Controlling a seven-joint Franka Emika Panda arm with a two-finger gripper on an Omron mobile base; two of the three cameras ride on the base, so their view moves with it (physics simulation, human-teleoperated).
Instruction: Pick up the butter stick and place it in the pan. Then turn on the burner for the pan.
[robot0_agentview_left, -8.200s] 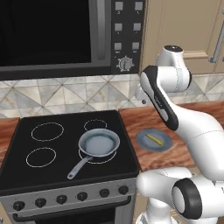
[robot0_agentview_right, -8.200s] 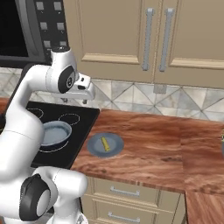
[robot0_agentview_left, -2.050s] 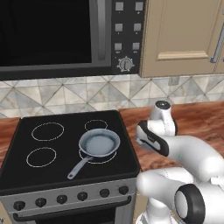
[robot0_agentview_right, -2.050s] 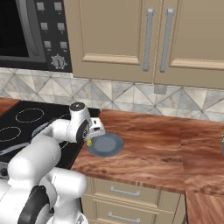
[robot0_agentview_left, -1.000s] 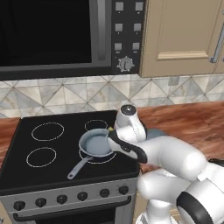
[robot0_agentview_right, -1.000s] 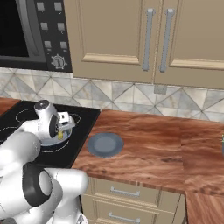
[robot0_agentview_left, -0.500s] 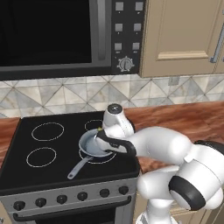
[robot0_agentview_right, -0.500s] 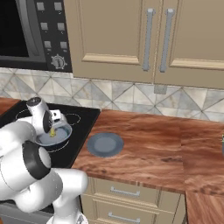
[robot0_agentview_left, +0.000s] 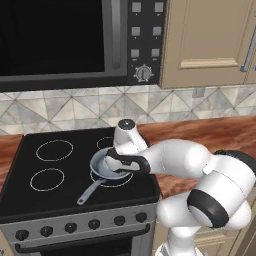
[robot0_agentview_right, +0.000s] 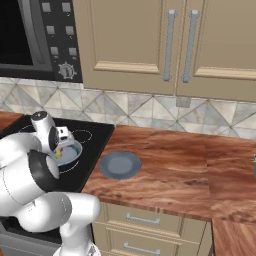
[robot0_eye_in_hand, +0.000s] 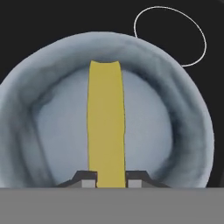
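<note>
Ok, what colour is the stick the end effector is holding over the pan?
Pale yellow; the butter stick shows best in the hand view, against the grey-blue pan.

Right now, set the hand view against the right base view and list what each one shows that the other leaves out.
Hand view alone: the tool shut on the butter stick, seen up close, the stick hanging over the middle of the pan, with one white burner ring past the rim.

Right base view alone: the empty plate on the wooden counter, the cabinet doors, the tiled wall and the oven knob.

Both: the butter stick, the pan and the black cooktop.
</note>
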